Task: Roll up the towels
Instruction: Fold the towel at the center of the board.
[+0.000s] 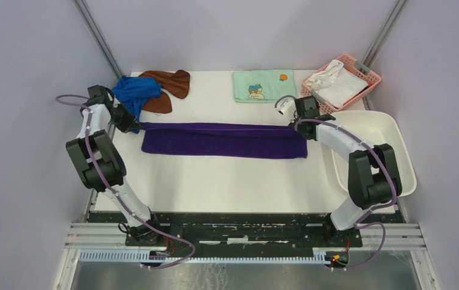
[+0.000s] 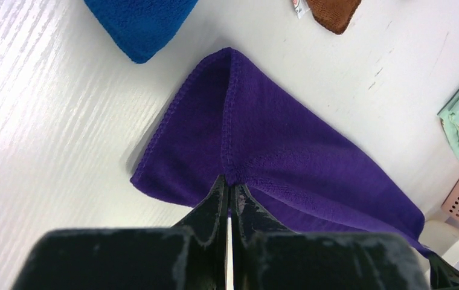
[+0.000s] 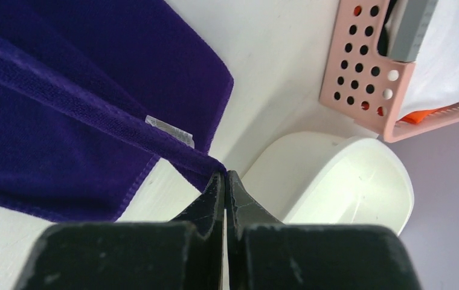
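Black fingers of the left hand point(image 2: 228, 190) are pinched shut on one end of the purple towel point(image 2: 275, 157). The right hand point(image 3: 224, 178) is clamped on the other end, so it lies as a long folded strip across the worktop point(image 1: 215, 175) between them. Far left, the blue towel point(image 1: 135, 92) partly covers the brown towel point(image 1: 170, 81); the left wrist view crops both. Just beside the right hand sits a white tub point(image 1: 372, 145).

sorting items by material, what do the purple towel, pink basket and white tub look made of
Purple towel: soft terry-like cloth, matte, with fuzzy pile and stitched hem. Pink basket: likely moulded plastic, smooth, rows of round holes. White tub: probably plastic, smooth, faintly glossy.
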